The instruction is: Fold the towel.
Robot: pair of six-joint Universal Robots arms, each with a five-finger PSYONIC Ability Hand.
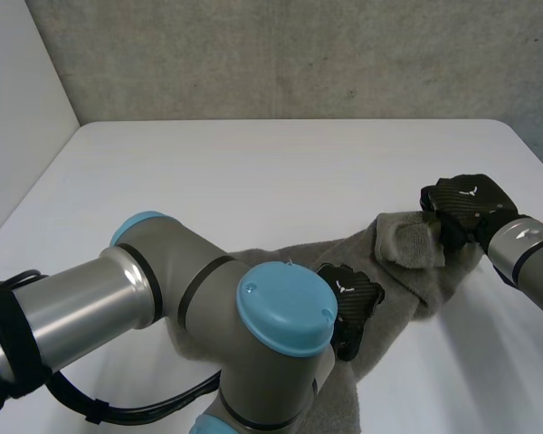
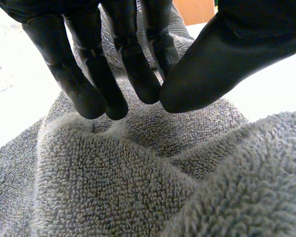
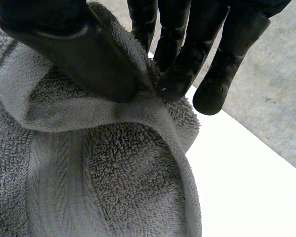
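Grey towel (image 1: 405, 282) bunched on white table (image 1: 253, 181), right hand (image 1: 463, 204) pinching what seems a raised corner, left hand (image 1: 351, 295) mid-towel, grasp impossible to tell

Bright, even, diffuse light from overhead in head view, shade soft-edged throughout. White table (image 1: 253, 181) evenly lit from near to far. Small soft highlights on light-blue cap (image 1: 285, 307), long sheen down grey left arm (image 1: 81, 303) at near left. Far wall (image 1: 299, 54) mottled grey. Left wrist view: table beside left hand (image 2: 227, 54) washed out to plain white (surface detail lost there), dull sheen on the hand itself, towel (image 2: 138, 187) folds softly shaded. Right wrist view: towel darker under right hand (image 3: 84, 54), table beside it bright white, tiny glints on the black hand.
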